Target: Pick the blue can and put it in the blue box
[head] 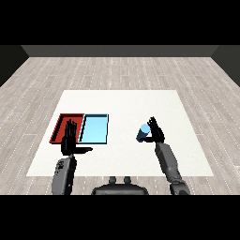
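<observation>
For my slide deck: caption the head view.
Right hand curled round the blue can, right of the light blue tray; left hand open.

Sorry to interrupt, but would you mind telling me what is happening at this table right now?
The robot's right hand is curled round the blue can, to the right of the two trays. The light blue tray beside the red tray has no can in it yet. The left hand is open with straight fingers, in front of the trays.

Red tray (62, 121) partly behind left hand (70, 140)
</observation>
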Motion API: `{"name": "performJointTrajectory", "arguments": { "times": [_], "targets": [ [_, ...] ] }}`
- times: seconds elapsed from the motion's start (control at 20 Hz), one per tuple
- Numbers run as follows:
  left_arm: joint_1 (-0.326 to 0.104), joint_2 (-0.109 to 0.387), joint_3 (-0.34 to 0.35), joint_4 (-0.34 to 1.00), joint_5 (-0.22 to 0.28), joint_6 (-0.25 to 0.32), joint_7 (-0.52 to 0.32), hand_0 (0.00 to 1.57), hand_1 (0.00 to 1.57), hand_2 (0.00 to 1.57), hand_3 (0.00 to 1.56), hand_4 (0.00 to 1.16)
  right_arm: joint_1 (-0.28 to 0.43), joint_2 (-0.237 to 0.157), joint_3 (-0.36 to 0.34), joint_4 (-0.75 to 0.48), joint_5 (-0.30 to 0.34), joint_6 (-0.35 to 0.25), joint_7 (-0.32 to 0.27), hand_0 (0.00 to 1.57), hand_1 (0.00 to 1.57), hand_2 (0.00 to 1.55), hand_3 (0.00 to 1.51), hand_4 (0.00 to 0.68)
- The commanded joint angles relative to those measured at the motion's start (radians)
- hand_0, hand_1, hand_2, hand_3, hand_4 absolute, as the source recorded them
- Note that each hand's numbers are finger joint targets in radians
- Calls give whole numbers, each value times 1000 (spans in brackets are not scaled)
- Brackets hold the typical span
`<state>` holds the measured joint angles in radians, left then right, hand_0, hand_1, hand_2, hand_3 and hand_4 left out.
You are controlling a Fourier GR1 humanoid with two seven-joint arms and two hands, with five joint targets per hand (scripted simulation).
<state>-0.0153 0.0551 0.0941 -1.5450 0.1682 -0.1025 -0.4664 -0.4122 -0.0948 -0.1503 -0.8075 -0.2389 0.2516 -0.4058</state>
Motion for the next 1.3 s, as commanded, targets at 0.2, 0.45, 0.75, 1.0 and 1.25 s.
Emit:
{"name": "performJointTrajectory", "arguments": {
  "times": [0.2, 0.45, 0.75, 1.0, 1.25],
  "targets": [
    [48, -23, -34, -42, -28, 16, 0, 0, 0, 0, 0, 0, 14, 46, 38, -76, -9, -32, 65, 0, 0, 0, 0, 0],
    [-20, 6, 12, 29, -1, -3, -11, 0, 0, 0, 0, 0, -73, 22, 4, 79, 4, -27, -5, 0, 0, 0, 0, 0],
    [7, 16, 24, -37, 23, -8, 27, 0, 0, 0, 0, 0, -59, 24, 16, 160, 34, 5, -100, 0, 0, 0, 0, 0],
    [-17, 31, 49, -1, 50, -30, 21, 0, 0, 0, 0, 0, -89, 55, 28, 108, 23, -32, -11, 0, 0, 0, 0, 0],
    [34, -30, -23, -86, -9, 34, 39, 0, 0, 0, 0, 0, -153, 15, 3, 205, 63, -125, -56, 1056, 1056, 1218, 1127, 177]
  ]
}}
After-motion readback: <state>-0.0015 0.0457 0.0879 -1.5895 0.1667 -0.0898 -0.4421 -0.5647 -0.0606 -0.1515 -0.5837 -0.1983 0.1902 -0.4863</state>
